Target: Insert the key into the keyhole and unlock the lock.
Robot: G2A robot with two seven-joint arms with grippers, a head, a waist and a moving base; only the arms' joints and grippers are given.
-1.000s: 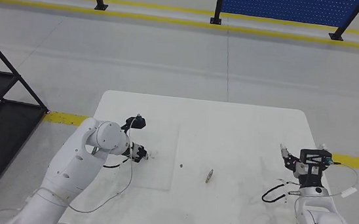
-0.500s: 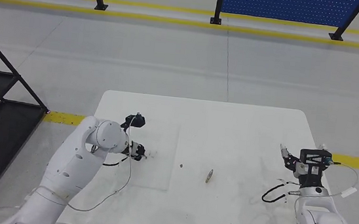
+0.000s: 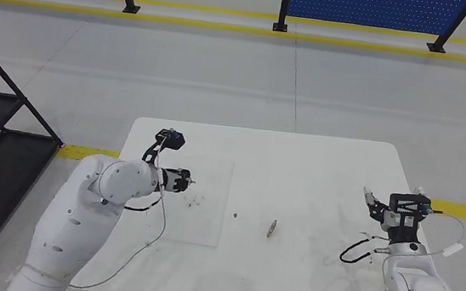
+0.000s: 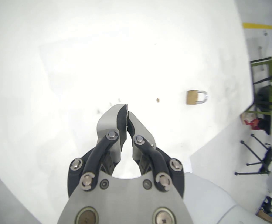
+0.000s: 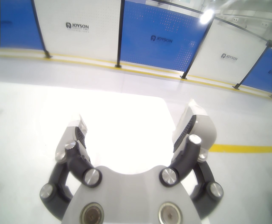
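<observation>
One padlock (image 3: 271, 227) lies mid-counter (image 3: 325, 168). One key (image 4: 127, 107) sits pinched in the left jaws, well apart. The right jaws gape wide.

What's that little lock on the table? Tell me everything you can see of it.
The padlock is small, with a brass-coloured block body and a silvery U-shaped shackle that looks pushed in. It lies flat near the middle of the white table, and nothing touches it. Its keyhole cannot be made out. The left gripper, shut on a thin metal sliver, likely the key, is well clear of it.
</observation>
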